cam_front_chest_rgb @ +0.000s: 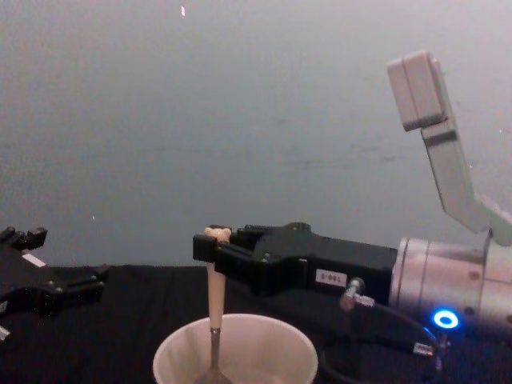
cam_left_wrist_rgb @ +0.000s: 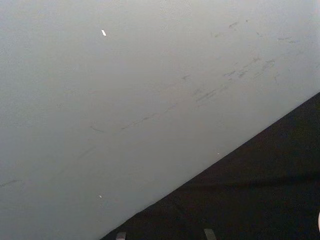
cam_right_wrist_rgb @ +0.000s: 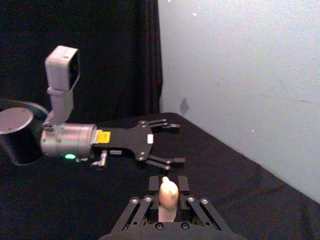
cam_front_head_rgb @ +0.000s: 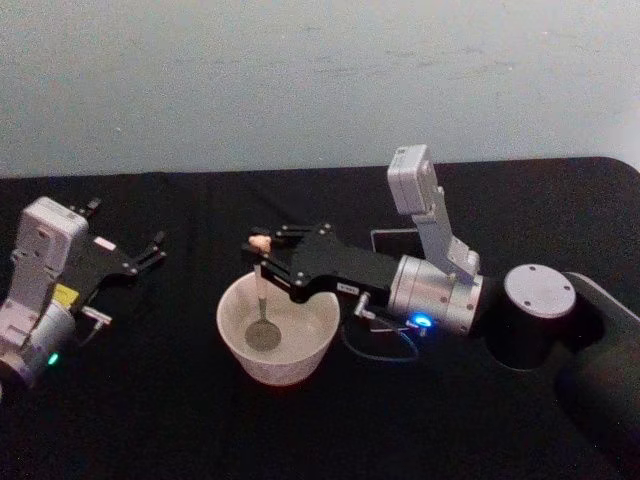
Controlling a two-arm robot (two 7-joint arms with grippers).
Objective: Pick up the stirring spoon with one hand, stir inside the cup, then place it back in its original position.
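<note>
While stirring is the step in hand, bench: black cloth-covered bench (cam_front_head_rgb: 150, 420).
Right gripper: black right gripper (cam_front_head_rgb: 262, 252) above the wide round cream-white cup (cam_front_head_rgb: 285, 368), jaws clamped on the slim, beige-handled metal stirring spoon (cam_front_head_rgb: 260, 290) just under its bear head.
Left gripper: left gripper (cam_front_head_rgb: 128, 225) idle at the bench's left, jaws spread apart.
Cup: mid-bench, upright.
Spoon: upright, bowl low inside the cup.
Advice: probably small slow circles, stem clear of the rim, so the cup does not slide.
</note>
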